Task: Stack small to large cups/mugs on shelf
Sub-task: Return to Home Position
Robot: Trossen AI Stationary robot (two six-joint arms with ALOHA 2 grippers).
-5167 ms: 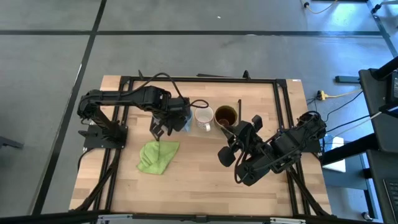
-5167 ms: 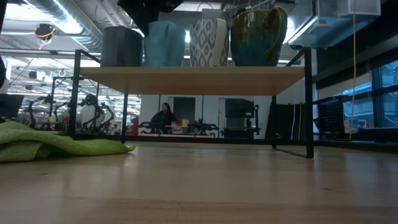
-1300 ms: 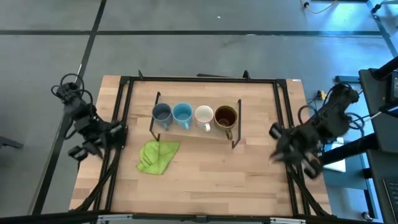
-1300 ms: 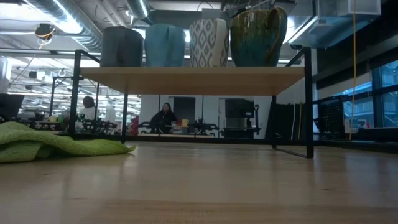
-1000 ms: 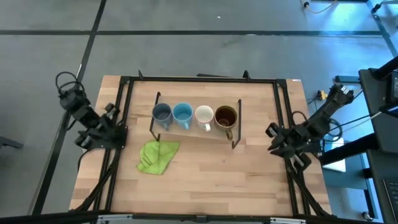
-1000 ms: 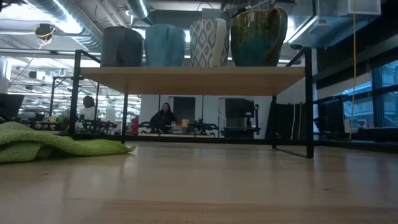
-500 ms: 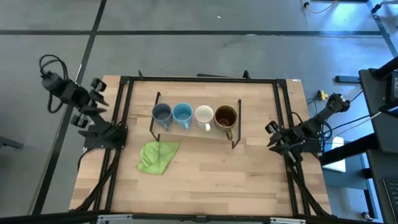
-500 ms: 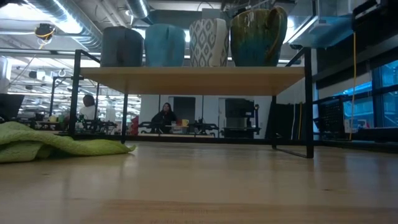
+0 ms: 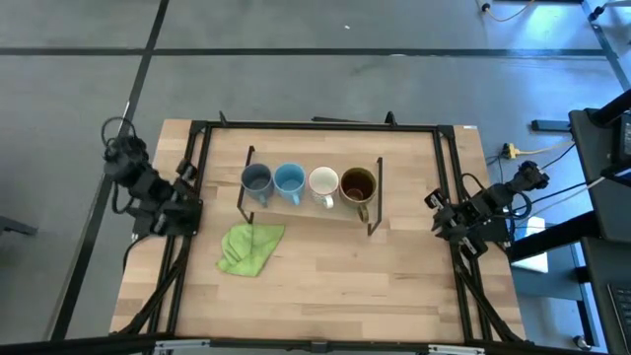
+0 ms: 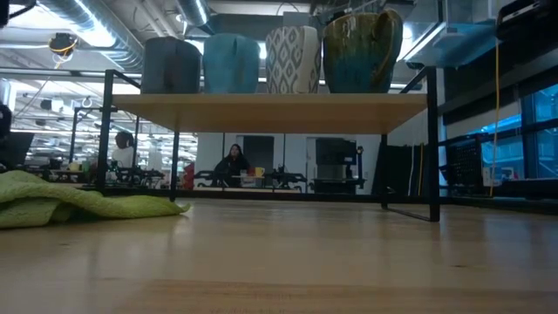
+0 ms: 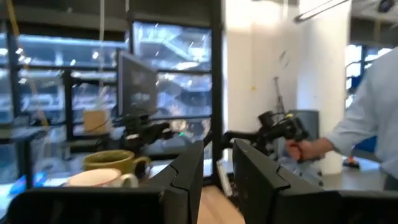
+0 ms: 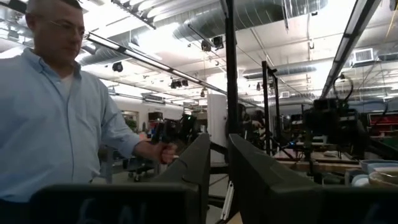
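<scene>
Status: stacking looks done.

- Shelf (image 9: pixel 306 208) sits just 12 o'clock of table centre. Four mugs stand on it in one row, 9 to 3 o'clock: grey-blue mug (image 9: pixel 256 179), light blue mug (image 9: pixel 288 178), white patterned mug (image 9: pixel 323 181), brown mug (image 9: pixel 357 183).
- All are upright, side by side, and none hangs off the board. The low view shows heights stepping up from grey-blue to brown, so I judge the small-to-large order correct.
- Left gripper (image 11: pixel 217 155): folded at the table's 9 o'clock edge, well clear of the shelf. Fingers show a narrow gap and hold nothing.
- Right gripper (image 12: pixel 221 152): folded at the 3 o'clock edge, also well clear. Narrow gap, empty.
- Green cloth (image 9: pixel 249 248) lies crumpled on the tabletop (image 9: pixel 325 286) at about 7 o'clock of the shelf, near its left wire end. It isn't a task item and touches no mug.
- A person (image 12: pixel 59 112) stands beyond the table holding a dark handle, well away from both grippers.

Left to do: nothing on the mugs. As I read it, only the arms settling at rest remains.
</scene>
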